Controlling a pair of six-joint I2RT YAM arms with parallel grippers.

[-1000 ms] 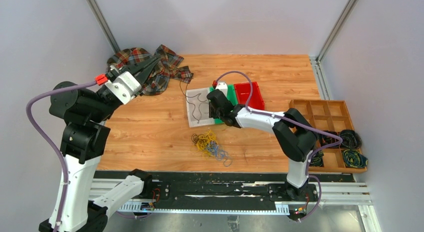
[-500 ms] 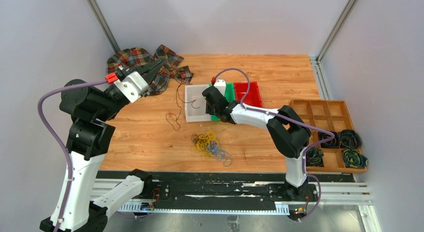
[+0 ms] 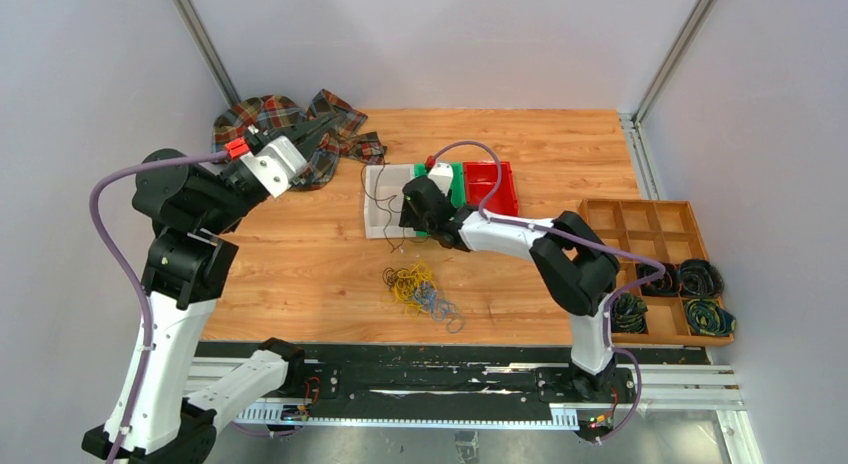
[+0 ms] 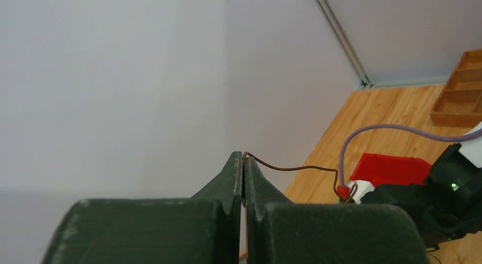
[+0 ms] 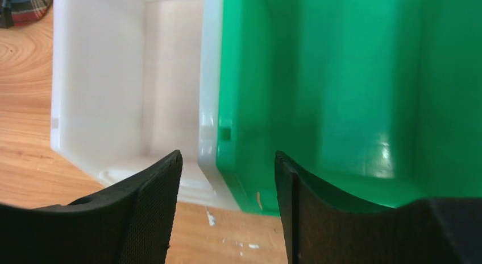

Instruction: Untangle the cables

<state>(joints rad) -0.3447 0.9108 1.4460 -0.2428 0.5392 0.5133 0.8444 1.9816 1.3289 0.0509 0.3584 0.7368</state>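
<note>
Far left corner of the light wooden bench: a crumpled plaid cloth.

Left hand is raised over the cloth's right part. Its jaws are pressed together on a thin dark cable, pinched right at the fingertips in the left wrist view. From the pinch the cable runs off rightward and down toward the white plastic bin. A dark strand shows over that bin; where its far end lies I can't tell.

Middle of the bench, toward the far edge: three open bins in a row, touching side by side. They are the white one, a green plastic bin and a red plastic bin.

Right hand hangs over the wall where white and green meet. Its jaws are spread wide, one finger on the white side and one on the green, with nothing gripped.

Middle of the bench, toward the near edge: a heap of thin yellow, blue and black looped cables lies flat on the wood, near the bins and apart from both hands.

Right edge: a shallow wooden compartment tray, with dark wire coils in its near compartments.
</note>
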